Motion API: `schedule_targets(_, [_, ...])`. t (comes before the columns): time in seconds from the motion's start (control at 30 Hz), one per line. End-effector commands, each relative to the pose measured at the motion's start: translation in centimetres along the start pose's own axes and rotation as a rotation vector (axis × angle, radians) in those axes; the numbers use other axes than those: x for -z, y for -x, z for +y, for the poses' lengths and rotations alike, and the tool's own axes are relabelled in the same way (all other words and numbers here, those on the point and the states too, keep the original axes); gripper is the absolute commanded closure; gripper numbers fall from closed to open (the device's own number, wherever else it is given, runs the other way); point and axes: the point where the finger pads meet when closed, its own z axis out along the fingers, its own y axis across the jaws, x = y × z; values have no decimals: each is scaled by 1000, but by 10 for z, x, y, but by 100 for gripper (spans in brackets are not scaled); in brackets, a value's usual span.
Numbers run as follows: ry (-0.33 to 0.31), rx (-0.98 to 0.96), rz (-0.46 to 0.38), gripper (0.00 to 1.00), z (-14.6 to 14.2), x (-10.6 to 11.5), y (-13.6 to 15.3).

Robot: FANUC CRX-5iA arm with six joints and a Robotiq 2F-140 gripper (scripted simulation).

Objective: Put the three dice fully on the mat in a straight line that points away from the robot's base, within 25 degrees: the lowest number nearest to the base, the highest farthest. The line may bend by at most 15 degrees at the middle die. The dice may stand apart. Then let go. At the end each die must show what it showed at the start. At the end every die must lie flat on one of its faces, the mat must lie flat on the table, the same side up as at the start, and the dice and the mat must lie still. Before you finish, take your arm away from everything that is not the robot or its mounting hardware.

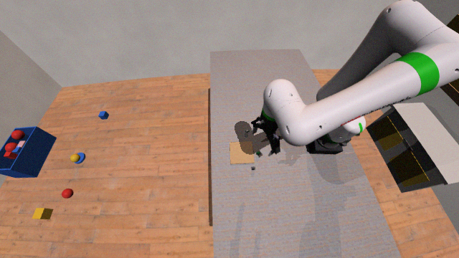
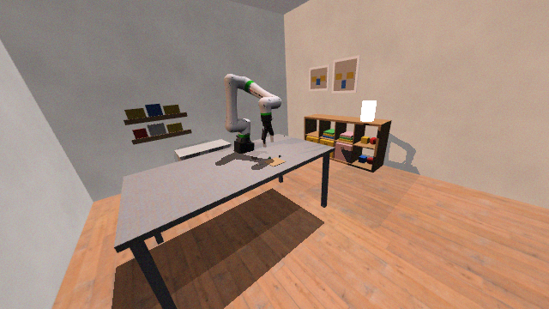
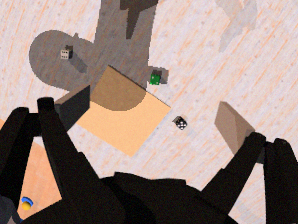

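Nothing placed yet — gripper (image 3: 143, 136) hangs wide open and empty above the tan mat (image 3: 123, 112). Green die (image 3: 156, 78), black die (image 3: 180, 121) and pale die (image 3: 65, 54) all sit off it. Next: drop onto one die and close.

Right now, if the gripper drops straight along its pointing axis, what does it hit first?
Probably the mat, near its edge. The open, empty gripper points down at it, with the black die just off to one side. Depth is unclear.
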Motion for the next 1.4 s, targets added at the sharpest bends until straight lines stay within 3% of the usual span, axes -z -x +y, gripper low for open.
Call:
schedule_targets(0.0, [0,0,0,0,0,0,0])
schedule_targets(0.4, [-1,0,0,0,-1,-38,-2])
schedule_targets(0.43, [-1,0,0,81,-1,-38,-2])
schedule_targets(1.37, [-1,0,0,81,-1,-38,-2])
